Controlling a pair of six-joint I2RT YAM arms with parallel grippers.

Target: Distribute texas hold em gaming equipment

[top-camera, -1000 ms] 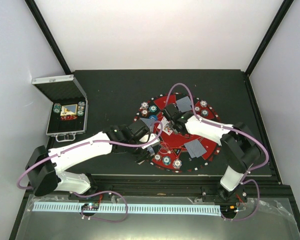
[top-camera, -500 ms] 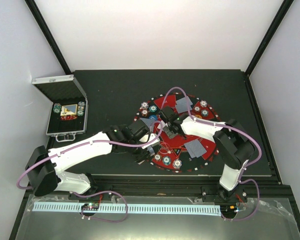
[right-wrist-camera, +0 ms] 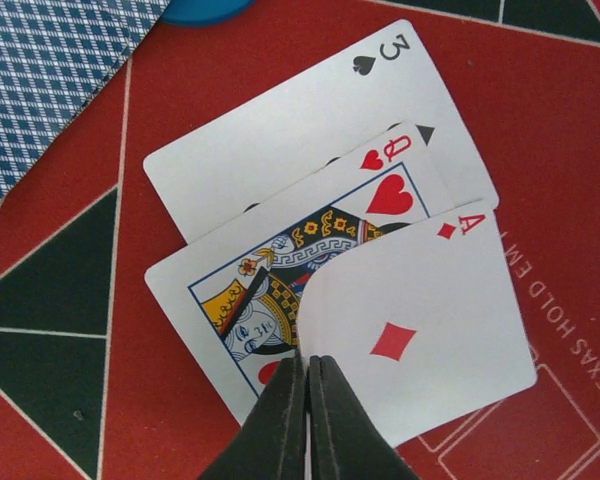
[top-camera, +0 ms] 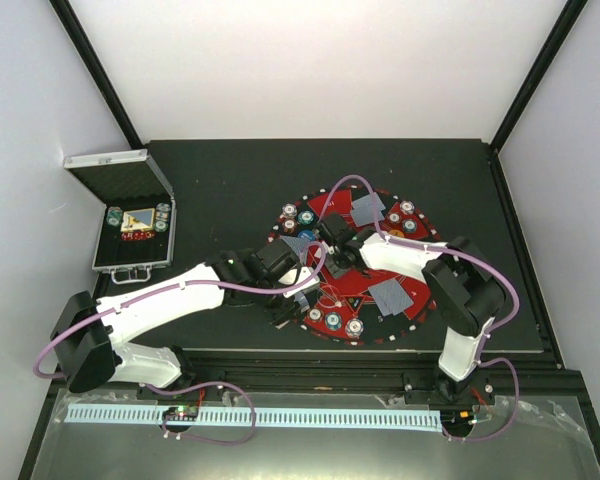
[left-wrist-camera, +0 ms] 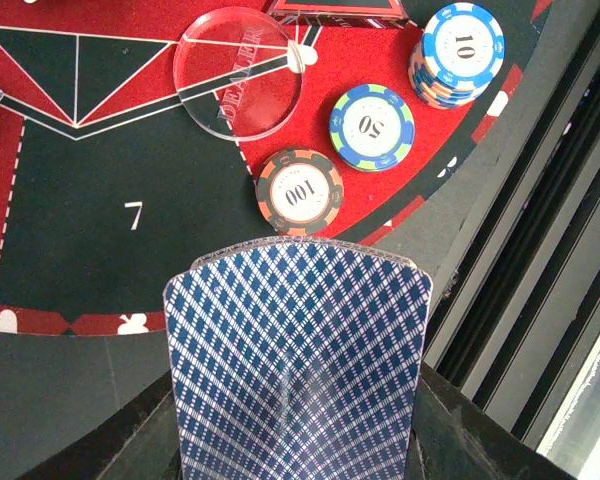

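My left gripper (left-wrist-camera: 295, 440) is shut on a deck of blue-checked-back playing cards (left-wrist-camera: 298, 350), held above the near rim of the mat by the "7" seat; in the top view it is at the mat's near left (top-camera: 286, 298). Ahead of it lie a 100 chip (left-wrist-camera: 299, 191), a 50 chip (left-wrist-camera: 372, 126), a stack topped by a 10 chip (left-wrist-camera: 458, 52) and a clear dealer disc (left-wrist-camera: 238, 72). My right gripper (right-wrist-camera: 308, 365) is shut on the edge of the ace of diamonds (right-wrist-camera: 420, 320), which overlaps the queen of hearts (right-wrist-camera: 270, 290) and the 3 of spades (right-wrist-camera: 310, 120) at the mat's centre (top-camera: 330, 252).
The round red-and-black mat (top-camera: 325, 205) holds chip stacks around its rim and face-down cards (top-camera: 390, 295). A blue disc (right-wrist-camera: 205, 8) and a face-down card (right-wrist-camera: 50, 80) lie beside the face-up cards. The open silver case (top-camera: 132, 235) stands at the far left.
My right gripper has moved left toward the mat's centre and its elbow has swung in. The left arm has stayed put with the deck.
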